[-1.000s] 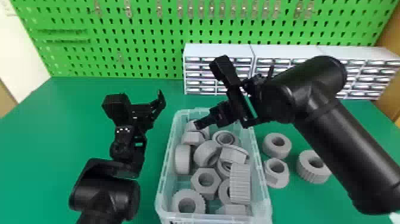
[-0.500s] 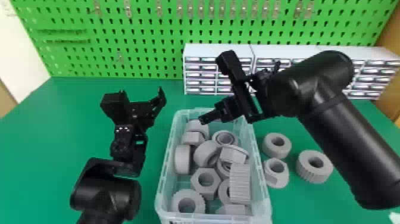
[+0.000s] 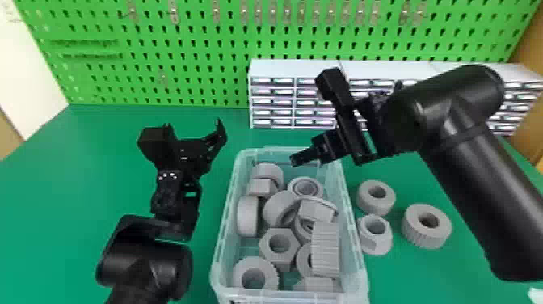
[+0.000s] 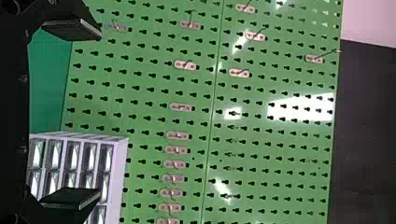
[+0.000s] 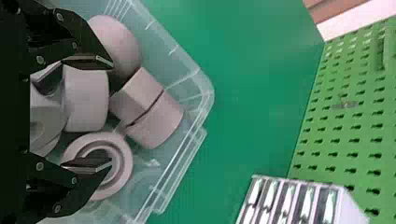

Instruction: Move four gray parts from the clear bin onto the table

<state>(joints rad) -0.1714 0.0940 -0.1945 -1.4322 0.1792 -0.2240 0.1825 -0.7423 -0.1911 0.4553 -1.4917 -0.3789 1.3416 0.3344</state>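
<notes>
Hovering over the twelve o'clock end of the clear bin (image 3: 227, 210), the right claw (image 3: 297, 158) had its fingers spread above the gray parts (image 3: 266, 252) jumbled inside. Three more gray parts (image 3: 438, 236) were found resting on the counter (image 3: 81, 182) at the bin's three o'clock, holes facing up. The left claw (image 3: 192, 125), likewise spread, was noted at the bin's ten o'clock.

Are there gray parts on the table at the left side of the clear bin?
No, the three gray parts on the table all lie to the right of the clear bin.
</notes>
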